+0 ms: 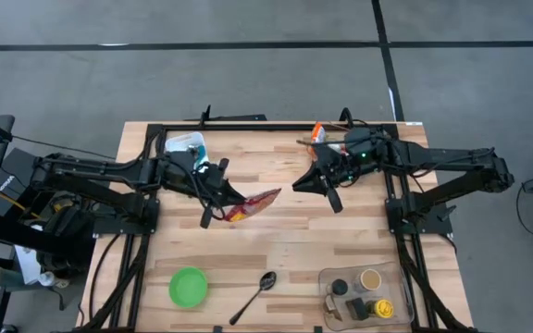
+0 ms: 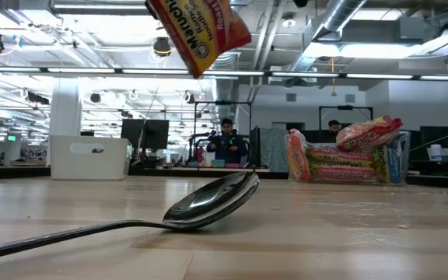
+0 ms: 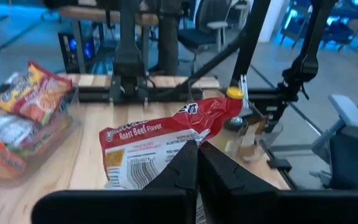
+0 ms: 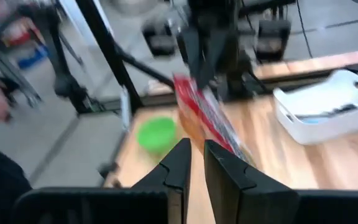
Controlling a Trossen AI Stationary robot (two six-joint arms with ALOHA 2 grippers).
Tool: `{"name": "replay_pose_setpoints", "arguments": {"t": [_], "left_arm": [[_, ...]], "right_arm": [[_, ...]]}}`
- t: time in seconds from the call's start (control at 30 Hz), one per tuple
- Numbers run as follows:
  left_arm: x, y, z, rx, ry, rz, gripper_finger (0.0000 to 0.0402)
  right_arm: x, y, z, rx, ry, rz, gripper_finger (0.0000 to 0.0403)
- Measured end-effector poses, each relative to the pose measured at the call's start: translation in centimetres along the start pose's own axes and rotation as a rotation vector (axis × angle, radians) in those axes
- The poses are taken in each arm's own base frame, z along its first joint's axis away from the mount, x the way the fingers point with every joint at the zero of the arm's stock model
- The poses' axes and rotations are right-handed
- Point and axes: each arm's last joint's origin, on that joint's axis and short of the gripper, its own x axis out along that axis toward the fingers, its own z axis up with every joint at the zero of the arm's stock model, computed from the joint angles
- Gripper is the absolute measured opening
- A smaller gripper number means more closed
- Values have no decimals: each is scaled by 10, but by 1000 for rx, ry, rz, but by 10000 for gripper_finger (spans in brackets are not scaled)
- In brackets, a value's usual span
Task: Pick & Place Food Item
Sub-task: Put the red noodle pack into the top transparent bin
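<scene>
Overhead looks straight down; low camera skims the table [image 2: 348, 233] (both see spoon [image 1: 255, 294]).

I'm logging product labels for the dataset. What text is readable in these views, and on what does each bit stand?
"Roast Beef Flavor": on the red noodle packet held in the left pincer.
"Maruchan", upside down: on the same packet in the low view.
Small print and barcode digits on the packet: too small.
Stacked packets at the back: unreadable.

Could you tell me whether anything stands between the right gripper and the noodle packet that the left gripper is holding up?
Nothing visible does. The noodle packet hangs above the table, pinched by the left gripper. The right gripper is level with it across open space, and only bare table lies beneath the gap.
</scene>
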Motion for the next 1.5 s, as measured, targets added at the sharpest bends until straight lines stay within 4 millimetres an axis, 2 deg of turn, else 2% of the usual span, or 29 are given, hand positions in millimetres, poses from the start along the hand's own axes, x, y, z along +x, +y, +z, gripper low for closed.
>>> {"name": "replay_pose_setpoints", "arguments": {"t": [0.3, 0.53, 0.73, 0.93, 1.1, 1.23, 1.5], "left_arm": [[0, 1, 3, 5, -30, 26, 0], [5, 2, 1, 26, -23, 28, 0], [21, 4, -1, 32, -51, -2, 0], [25, 4, -2, 32, -55, -2, 0], [24, 4, -2, 15, -53, -3, 0], [24, 4, -2, 1, -52, -3, 0], [23, 3, 1, 2, -73, -29, 0]], "right_arm": [[-2, -9, -18, -121, 173, -218, 40], [-2, -10, -18, -131, 172, -246, 40], [14, -19, -25, -115, 228, -266, 40], [32, -29, -39, -93, 331, -277, 51], [31, -33, -42, -95, 372, -254, 57], [28, -30, -38, -90, 342, -189, 57], [32, -27, -42, -81, 367, -124, 69]]}}
